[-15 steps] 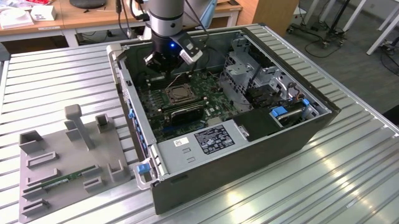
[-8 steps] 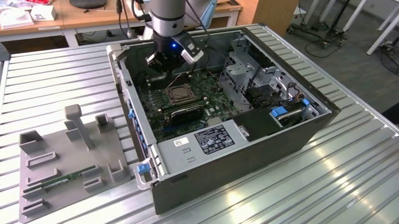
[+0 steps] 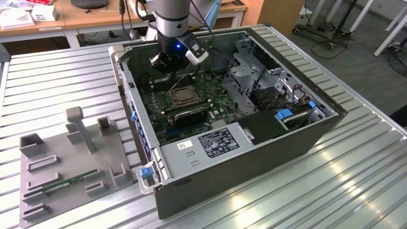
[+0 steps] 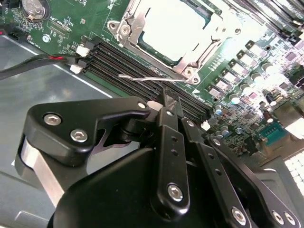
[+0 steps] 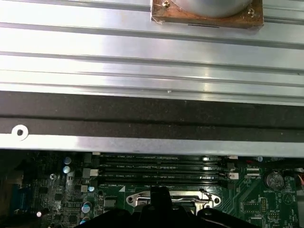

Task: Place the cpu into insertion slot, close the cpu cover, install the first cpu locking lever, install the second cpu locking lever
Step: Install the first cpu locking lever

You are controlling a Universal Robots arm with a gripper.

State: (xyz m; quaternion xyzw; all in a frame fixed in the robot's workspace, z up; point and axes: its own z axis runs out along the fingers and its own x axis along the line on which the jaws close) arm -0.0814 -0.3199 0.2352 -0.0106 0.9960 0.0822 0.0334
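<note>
Claw, close up in the second wrist view: its two black fingers are drawn together at the tips, and nothing can be seen between them. The tips sit just beside a thin wire lever that lies over the long black memory slots. Whether they touch it cannot be told. Just past the lever, a silvery square chip sits in the socket, with the metal cover frame folded flat around it.

In the exterior view the arm reaches straight down into an open computer case. Its wrist is upright and the claw hangs low over the green board, next to the socket. The case wall and a metal drive cage stand close on either side. The case rests on a slatted metal table. Close beside it, toward the exterior view's left, a grey tray holds a green memory stick.
</note>
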